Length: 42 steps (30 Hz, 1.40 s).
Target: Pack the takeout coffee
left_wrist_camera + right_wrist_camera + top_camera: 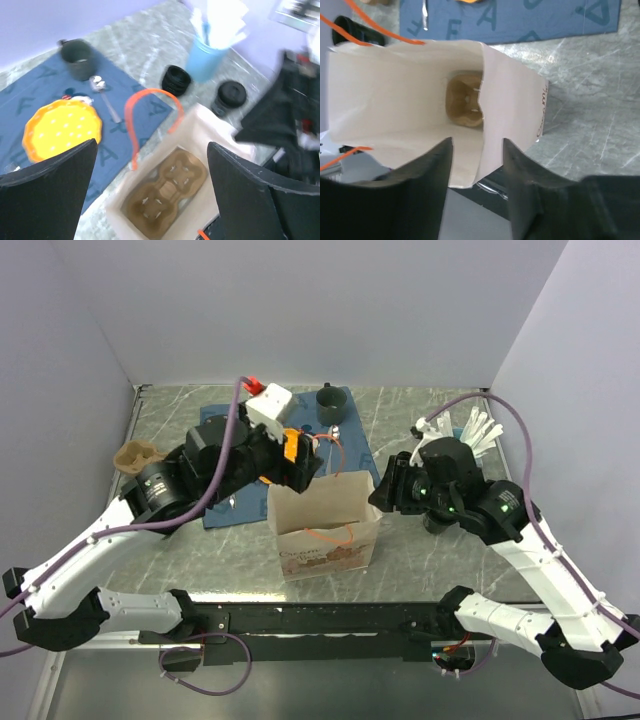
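A brown paper bag (325, 530) with orange handles stands open at the table's front centre. A brown cup carrier (167, 192) lies flat on its bottom; it also shows in the right wrist view (464, 106). My left gripper (152, 150) hangs open and empty above the bag's mouth (305, 468). My right gripper (477, 142) is open, its jaws astride the bag's right wall (492, 120) at the rim (380, 495). Two black-lidded cups (230, 97) (176, 80) stand on the table beyond the bag.
A blue mat (225, 505) holds an orange plate (62, 127), a spoon (102, 92) and a dark mug (330, 400). A blue cup of white cutlery (205, 60) stands at the back right. A second carrier (137, 455) sits at the far left.
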Available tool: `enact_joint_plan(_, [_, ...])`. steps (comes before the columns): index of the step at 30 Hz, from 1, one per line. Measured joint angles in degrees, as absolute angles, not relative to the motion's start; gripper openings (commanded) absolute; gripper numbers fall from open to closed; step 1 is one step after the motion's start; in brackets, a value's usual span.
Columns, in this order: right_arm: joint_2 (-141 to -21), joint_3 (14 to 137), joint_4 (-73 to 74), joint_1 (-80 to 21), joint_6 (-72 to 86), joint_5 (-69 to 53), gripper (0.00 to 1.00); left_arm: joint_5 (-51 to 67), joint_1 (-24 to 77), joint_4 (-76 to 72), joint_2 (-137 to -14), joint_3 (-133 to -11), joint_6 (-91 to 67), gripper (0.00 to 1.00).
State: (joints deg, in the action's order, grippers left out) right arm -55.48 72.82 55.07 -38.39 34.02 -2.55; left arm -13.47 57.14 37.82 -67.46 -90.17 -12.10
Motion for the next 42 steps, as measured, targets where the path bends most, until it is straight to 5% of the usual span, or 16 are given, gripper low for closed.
enact_joint_plan(4, [-55.48, 77.19, 57.36, -38.39, 33.47, -1.98, 0.78, -20.25, 56.82, 43.79, -69.91, -95.44, -18.87, 0.98])
enact_joint_plan(8, [-55.46, 80.82, 59.92, -38.39, 32.49, -0.89, 0.9, -25.98, 56.66, 52.25, -71.92, -95.18, -29.04, 0.82])
enact_joint_plan(12, [-55.77, 83.4, 62.83, -38.39, 31.31, 0.97, 0.9, -28.38, 56.66, 59.81, -71.26, -91.2, -39.53, 0.65])
enact_joint_plan(20, [-57.19, 85.62, 66.15, -38.39, 29.71, 3.44, 0.91, -26.52, 56.66, 63.86, -64.69, -81.65, -55.79, 0.53])
enact_joint_plan(28, [-58.65, 86.76, 67.18, -38.39, 29.1, 3.64, 0.9, -25.41, 56.64, 65.1, -67.09, -80.84, -57.82, 0.19])
enact_joint_plan(42, [-59.51, 88.07, 68.29, -38.39, 28.64, 3.55, 0.88, -18.63, 48.99, 61.56, -65.45, -78.63, -42.76, 0.15])
